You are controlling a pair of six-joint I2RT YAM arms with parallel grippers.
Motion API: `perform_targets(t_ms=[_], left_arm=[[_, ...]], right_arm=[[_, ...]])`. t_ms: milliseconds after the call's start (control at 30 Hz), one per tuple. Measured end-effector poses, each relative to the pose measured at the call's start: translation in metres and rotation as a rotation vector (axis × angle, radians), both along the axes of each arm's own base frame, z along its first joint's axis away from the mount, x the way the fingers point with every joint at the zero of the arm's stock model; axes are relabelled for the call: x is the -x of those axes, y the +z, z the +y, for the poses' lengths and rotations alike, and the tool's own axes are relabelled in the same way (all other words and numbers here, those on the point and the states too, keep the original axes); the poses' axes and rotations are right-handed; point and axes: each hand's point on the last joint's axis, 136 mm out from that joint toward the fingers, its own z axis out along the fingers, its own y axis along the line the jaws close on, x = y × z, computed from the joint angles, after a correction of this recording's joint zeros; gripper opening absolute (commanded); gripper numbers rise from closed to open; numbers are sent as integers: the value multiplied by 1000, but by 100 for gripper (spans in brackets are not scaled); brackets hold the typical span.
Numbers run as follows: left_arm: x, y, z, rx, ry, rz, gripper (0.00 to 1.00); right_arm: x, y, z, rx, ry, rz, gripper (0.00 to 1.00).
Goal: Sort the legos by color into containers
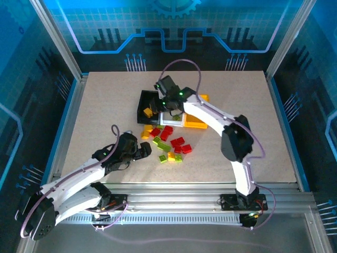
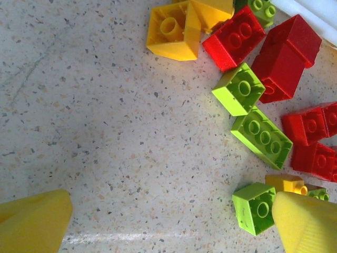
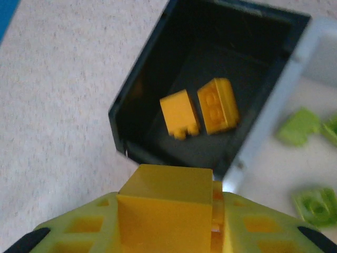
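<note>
Yel brick (image 3: pixel 163 208) gripped, R fingers (image 3: pixel 79 224) | above blk bin (image 3: pixel 134 100) | L fingers (image 2: pixel 34 221) open wide

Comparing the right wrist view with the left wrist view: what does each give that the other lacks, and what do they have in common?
Right wrist: the right gripper shut on a yellow brick by the black bin, which holds two yellow bricks. Beside it is the white bin with lime green bricks.
Left wrist: the left gripper, open over loose bricks on the table, red bricks among them.
Shared: the speckled table, plus yellow and lime green pieces.
</note>
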Motion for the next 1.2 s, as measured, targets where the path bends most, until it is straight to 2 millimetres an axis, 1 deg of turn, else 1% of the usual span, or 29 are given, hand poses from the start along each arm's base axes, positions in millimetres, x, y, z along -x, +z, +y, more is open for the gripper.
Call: perform_targets(t_ms=[67,133,200,233,300,367,467,500,600,667,733,800,867,933,967,1000,1067,1133,1200], left_arm=[[1,-1,0,1,-2,9,99],[2,-1,1,2,-2,12,99],[2,-2,1,2,-4,14,99],[2,-2,1,2,-3,14,99],[2,-2,1,4,-1,15,99],[1,-2,2,9,1,19,99],[1,-5,1,9,-4,31,99],[1,-7,0,7,-8,39,99],[3,-13,-3,-3,-35,65,94],[1,-13,-7,-1,-51,74,89],[-4,-9,-14,0,-79,70,85],[-11,-6,-21,0,-103,68,84],[-17,-4,-31,-6,-134,72,83],[-23,-4,-47,-19,-184,82,79],[-24,-5,-55,-23,-202,89,77],[-25,-7,-63,-30,-229,96,75],[-23,-14,-77,-51,-278,116,74],[-16,-24,-86,-74,-323,144,74],[-8,-33,-91,-97,-359,167,72]], right_arm=[[-18,-7,12,-6,-4,-6,37],[-32,-13,20,-12,-8,-8,39],[-43,-19,25,-18,-12,-9,43],[-48,-22,26,-22,-15,-6,48],[-54,-26,28,-26,-14,-2,60],[-59,-27,30,-33,-12,-1,69],[-61,-22,31,-41,-8,-4,74],[-60,-20,32,-46,-5,-7,75],[-60,-13,32,-56,-1,-16,75],[-53,-12,27,-50,-1,-9,75],[-38,-9,15,-39,-2,7,75],[-23,-1,3,-40,-7,10,75],[-7,8,-11,-48,-13,6,75],[10,19,-27,-61,-22,-3,75],[15,23,-34,-65,-28,-9,75],[22,27,-43,-74,-36,-15,75],[32,29,-60,-82,-57,-20,75],[40,26,-79,-83,-82,-17,75],[48,19,-95,-79,-105,-7,75]])
